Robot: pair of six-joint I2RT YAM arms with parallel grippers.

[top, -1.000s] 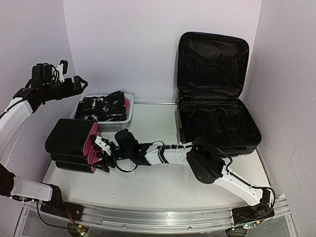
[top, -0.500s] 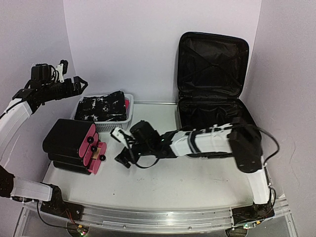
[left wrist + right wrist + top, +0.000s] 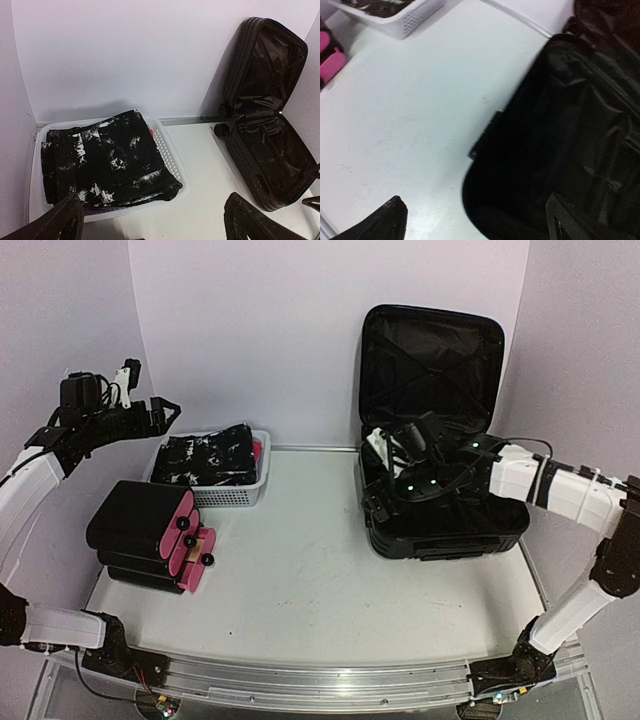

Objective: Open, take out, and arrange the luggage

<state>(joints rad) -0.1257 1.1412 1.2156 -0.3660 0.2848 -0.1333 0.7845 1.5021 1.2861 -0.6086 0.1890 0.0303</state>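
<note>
**Item 1, the luggage**: large black hard-shell suitcase on the far right of the surface. It is open, with the base flat and the lid upright against the back wall. The outer shell is ribbed (the ribs show along the lid's edge in the left wrist view), and the lining is crumpled black fabric. Two small wheels sit at its far left corner. The right side runs close to the surface's right edge.

**Item 2, basket**: white perforated plastic, rectangular, at the far left by the wall. It holds a folded garment, black with white mottling.

**Item 3, small case**: smooth, black and rounded, just beside the basket's near side. Its pink side, with black knobs, faces right.

**Item 4, left jaws**: raised high at the far left above the basket, spread wide, with nothing between the dark fingertips.

**Item 5, right jaws**: over the left part of the luggage's base near its rim, spread fully, gripping nothing (fingertips at the frame corners).

**Room**: a broad white stretch of surface lies between the small case and the luggage.
</note>
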